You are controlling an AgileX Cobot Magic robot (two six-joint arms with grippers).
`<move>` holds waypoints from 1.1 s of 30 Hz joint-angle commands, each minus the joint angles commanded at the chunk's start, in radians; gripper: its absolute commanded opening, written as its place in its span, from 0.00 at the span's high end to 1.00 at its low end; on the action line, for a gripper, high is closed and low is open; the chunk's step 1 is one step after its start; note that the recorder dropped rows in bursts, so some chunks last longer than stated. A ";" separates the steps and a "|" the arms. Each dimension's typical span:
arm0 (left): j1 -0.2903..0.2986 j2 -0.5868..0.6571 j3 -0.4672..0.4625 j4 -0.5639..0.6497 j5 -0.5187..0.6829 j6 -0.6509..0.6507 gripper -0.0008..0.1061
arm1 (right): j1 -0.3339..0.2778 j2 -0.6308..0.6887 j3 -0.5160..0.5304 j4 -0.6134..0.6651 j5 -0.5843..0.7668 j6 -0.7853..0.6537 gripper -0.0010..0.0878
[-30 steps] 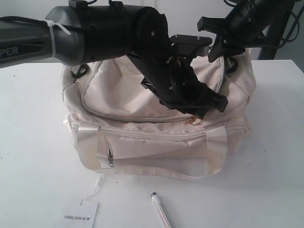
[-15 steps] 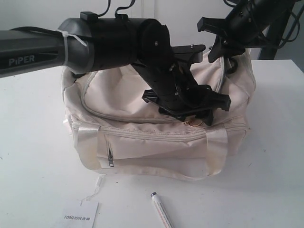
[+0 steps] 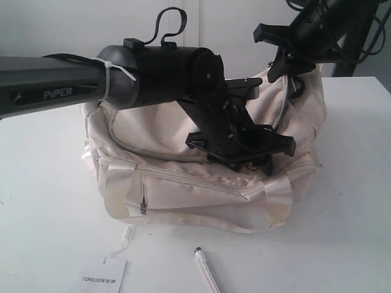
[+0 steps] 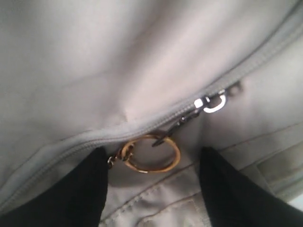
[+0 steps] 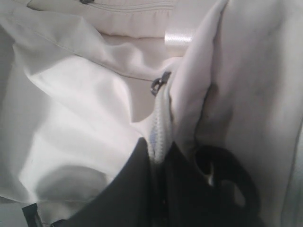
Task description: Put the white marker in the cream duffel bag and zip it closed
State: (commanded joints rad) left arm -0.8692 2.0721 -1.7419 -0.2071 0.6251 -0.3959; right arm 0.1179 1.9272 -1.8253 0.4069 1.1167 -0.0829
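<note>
We see the left gripper (image 4: 152, 191) spread open, its black fingers (image 4: 71, 194) either side of a gold ring (image 4: 127, 152) lying mid-frame, chained to the zipper (image 4: 85, 142) of the cream duffel bag (image 4: 118, 56).

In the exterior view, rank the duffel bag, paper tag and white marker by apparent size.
cream duffel bag
paper tag
white marker
Tag and marker run off the bottom edge, so their order is unsure.
</note>
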 joint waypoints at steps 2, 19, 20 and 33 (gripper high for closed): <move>0.000 0.000 0.000 0.000 -0.002 0.000 0.52 | 0.000 0.000 0.000 0.000 0.000 0.000 0.99; 0.000 -0.002 0.000 0.064 -0.061 -0.034 0.54 | 0.000 0.000 0.000 0.000 -0.001 0.000 0.99; 0.000 -0.002 0.000 0.065 -0.059 -0.034 0.56 | 0.000 0.000 0.000 0.000 -0.001 0.000 0.99; 0.000 -0.002 0.000 0.065 -0.047 -0.027 0.99 | 0.000 0.000 0.000 0.000 -0.003 0.000 0.99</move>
State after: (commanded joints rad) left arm -0.8692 2.0701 -1.7419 -0.1416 0.5779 -0.4229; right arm 0.1179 1.9272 -1.8253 0.4069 1.1137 -0.0829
